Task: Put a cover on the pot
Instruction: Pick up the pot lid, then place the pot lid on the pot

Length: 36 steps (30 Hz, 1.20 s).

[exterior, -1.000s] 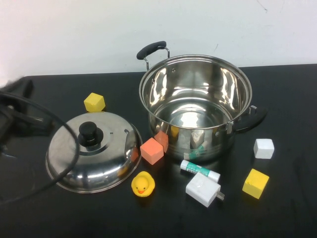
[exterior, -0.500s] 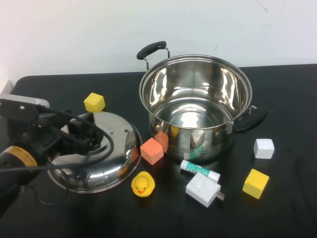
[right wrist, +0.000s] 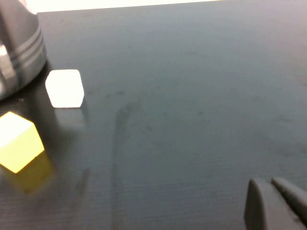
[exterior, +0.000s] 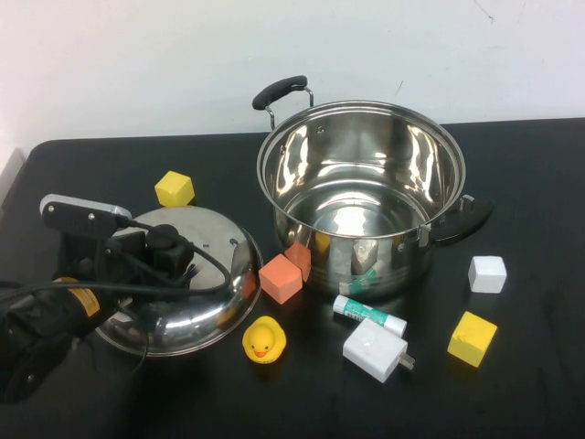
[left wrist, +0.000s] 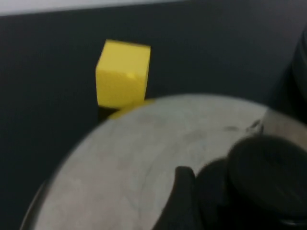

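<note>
Steel pot (exterior: 361,197) uncovered; left hand (exterior: 164,249) over lid (exterior: 206,297); right hand (right wrist: 273,203) parked.

Setting appears to be a lab test bench, not a kitchen. A black table (exterior: 539,183) stands against a bare white wall (exterior: 137,64). Around the pot (exterior: 361,197) lie unrelated props — foam blocks (exterior: 473,337), a rubber duck (exterior: 263,339), a glue stick (exterior: 368,315), a charger (exterior: 374,349) — with no stove or sink visible.

Black table (exterior: 530,174), plain white wall (exterior: 137,64) behind
</note>
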Motion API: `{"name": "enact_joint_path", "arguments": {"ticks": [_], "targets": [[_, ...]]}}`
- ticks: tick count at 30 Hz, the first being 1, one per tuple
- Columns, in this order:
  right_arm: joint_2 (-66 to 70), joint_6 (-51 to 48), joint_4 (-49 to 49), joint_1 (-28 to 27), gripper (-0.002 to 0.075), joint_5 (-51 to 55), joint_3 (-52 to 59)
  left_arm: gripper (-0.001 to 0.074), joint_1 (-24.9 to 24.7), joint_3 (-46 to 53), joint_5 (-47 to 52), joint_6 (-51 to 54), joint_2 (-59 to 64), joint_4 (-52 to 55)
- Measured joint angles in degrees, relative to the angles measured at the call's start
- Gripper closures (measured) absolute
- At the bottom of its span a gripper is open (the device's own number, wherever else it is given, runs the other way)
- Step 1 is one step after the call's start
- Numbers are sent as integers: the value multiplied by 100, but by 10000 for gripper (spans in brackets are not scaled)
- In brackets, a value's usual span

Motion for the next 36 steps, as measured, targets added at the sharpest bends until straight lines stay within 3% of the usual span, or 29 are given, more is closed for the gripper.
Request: {"name": "enact_joint_path", "arguments": {"ticks": [4, 8, 12, 14, 24, 31, 36], "targets": [[0, 0, 0, 0, 728, 0, 0, 215, 0, -28, -235, 77, 162, -190], [0, 0, 0, 0, 728, 0, 0, 326, 0, -28, -349, 108, 199, -296], [0, 0, 0, 0, 728, 0, 0, 330, 0, -28, -396, 194, 203, -310], [0, 0, 0, 0, 728, 0, 0, 412, 0, -28, -432, 183, 180, -310], [0, 0, 0, 0, 728, 0, 0, 402, 0, -28, 759, 433, -1216, -393], [0, 0, 0, 0, 728, 0, 0, 402, 0, -48, 918, 464, -2527, -613], [0, 0, 0, 0, 728, 0, 0, 402, 0, -448, 945, -412, -2982, -233]]}}
